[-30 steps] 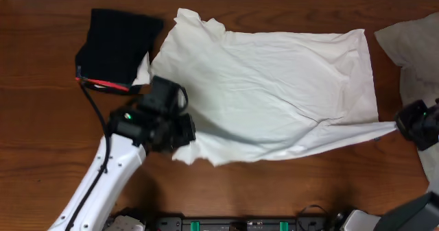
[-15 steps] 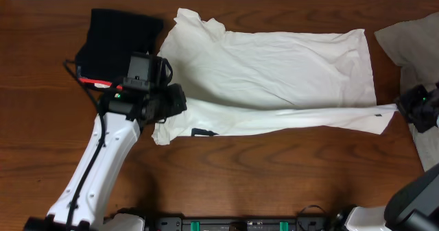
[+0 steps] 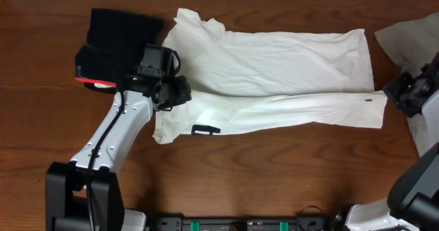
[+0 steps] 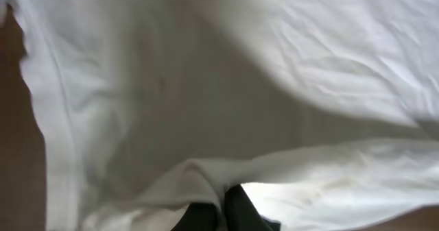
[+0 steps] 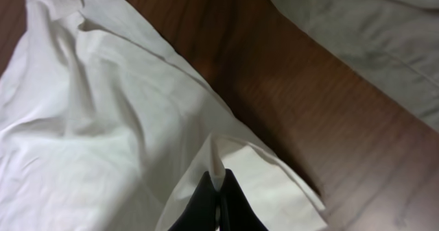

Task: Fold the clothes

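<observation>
Wooden table (image 3: pixel 274 183), dark brown, bears white T-shirt (image 3: pixel 274 66), black garment (image 3: pixel 116 35), grey-beige garment (image 3: pixel 411 42).

T-shirt (image 3: pixel 274 73): lying across table (image 3: pixel 274 183) centre, near strip held up, mid-fold
left garment (image 3: pixel 116 35): sitting rear-left, touching T-shirt's left end
right garment (image 3: pixel 411 42): lying at right edge, just beside T-shirt's right end

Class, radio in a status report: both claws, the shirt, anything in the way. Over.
Left claw shut on white T-shirt edge. Right claw shut on opposite edge. Near strip held up, mid-fold. Black garment close beside left claw.
</observation>
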Controlling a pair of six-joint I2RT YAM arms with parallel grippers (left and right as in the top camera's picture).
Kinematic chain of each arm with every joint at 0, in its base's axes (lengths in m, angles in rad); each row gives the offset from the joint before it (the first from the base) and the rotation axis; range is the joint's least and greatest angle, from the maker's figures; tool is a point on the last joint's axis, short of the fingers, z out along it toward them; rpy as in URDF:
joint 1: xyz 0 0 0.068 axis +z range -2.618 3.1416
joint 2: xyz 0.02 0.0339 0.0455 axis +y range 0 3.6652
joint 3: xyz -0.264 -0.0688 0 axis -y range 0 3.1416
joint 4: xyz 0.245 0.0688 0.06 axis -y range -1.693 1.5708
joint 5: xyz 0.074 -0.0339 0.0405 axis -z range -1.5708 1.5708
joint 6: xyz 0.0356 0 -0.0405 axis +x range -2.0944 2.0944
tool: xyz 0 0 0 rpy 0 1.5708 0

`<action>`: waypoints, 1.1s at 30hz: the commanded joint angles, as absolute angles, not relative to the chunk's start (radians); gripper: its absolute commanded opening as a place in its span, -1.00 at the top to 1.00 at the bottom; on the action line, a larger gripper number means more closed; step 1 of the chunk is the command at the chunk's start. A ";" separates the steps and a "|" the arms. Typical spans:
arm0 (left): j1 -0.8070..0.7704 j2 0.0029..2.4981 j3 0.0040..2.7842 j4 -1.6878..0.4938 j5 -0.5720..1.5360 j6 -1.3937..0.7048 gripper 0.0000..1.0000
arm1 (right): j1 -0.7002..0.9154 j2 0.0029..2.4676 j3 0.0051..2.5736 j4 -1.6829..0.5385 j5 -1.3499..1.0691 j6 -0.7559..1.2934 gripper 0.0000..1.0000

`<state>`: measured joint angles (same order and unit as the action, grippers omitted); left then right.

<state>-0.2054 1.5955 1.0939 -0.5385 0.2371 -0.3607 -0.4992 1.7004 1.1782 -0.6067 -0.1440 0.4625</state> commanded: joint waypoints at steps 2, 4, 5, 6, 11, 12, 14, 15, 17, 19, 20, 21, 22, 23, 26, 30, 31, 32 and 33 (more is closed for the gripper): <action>-0.201 1.594 1.110 -0.500 0.167 -0.315 0.88 | -0.476 1.740 1.197 -0.566 -0.102 0.455 0.98; -0.201 1.594 1.110 -0.494 0.127 -0.315 0.88 | -0.472 1.752 1.197 -0.552 -0.102 0.455 0.98; -0.201 1.594 1.110 -0.494 0.108 -0.315 0.88 | -0.470 1.756 1.197 -0.546 -0.101 0.455 0.97; -0.201 1.594 1.110 -0.494 0.092 -0.315 0.88 | -0.466 1.763 1.197 -0.536 -0.101 0.455 0.97; -0.201 1.594 1.110 -0.487 0.054 -0.316 0.88 | -0.440 1.778 1.197 -0.514 -0.101 0.447 0.97; -0.201 1.594 1.110 -0.485 0.054 -0.316 0.88 | -0.435 1.779 1.197 -0.509 -0.101 0.446 0.97; -0.201 1.594 1.109 -0.484 0.054 -0.316 0.88 | -0.426 1.782 1.197 -0.504 -0.101 0.440 0.97; -0.201 1.595 1.109 -0.484 0.054 -0.316 0.88 | -0.421 1.782 1.197 -0.501 -0.101 0.440 0.97; -0.201 1.595 1.109 -0.485 0.049 -0.316 0.88 | -0.411 1.784 1.196 -0.489 -0.100 0.434 0.97; -0.201 1.595 1.109 -0.485 0.038 -0.318 0.88 | -0.402 1.785 1.196 -0.479 -0.101 0.429 0.97; -0.201 1.596 1.109 -0.484 0.035 -0.318 0.88 | -0.397 1.786 1.196 -0.474 -0.101 0.429 0.98; -0.201 1.596 1.109 -0.484 0.032 -0.318 0.88 | -0.393 1.786 1.196 -0.470 -0.100 0.429 0.97; -0.201 1.597 1.109 -0.484 0.031 -0.318 0.88 | -0.389 1.786 1.196 -0.466 -0.100 0.429 0.97; -0.201 1.597 1.109 -0.484 0.023 -0.318 0.88 | -0.383 1.786 1.196 -0.461 -0.097 0.429 0.98; -0.201 1.603 1.109 -0.484 -0.002 -0.318 0.88 | -0.372 1.786 1.196 -0.453 -0.077 0.430 0.97; -0.201 1.622 1.109 -0.480 -0.002 -0.318 0.88 | -0.361 1.786 1.196 -0.437 -0.042 0.429 0.97; -0.201 1.626 1.109 -0.477 -0.002 -0.318 0.88 | -0.358 1.786 1.196 -0.432 -0.035 0.429 0.97; -0.201 1.632 1.109 -0.474 -0.002 -0.318 0.88 | -0.356 1.786 1.196 -0.429 -0.031 0.429 0.97; -0.201 1.639 1.109 -0.471 -0.002 -0.318 0.88 | -0.355 1.786 1.195 -0.426 -0.027 0.429 0.97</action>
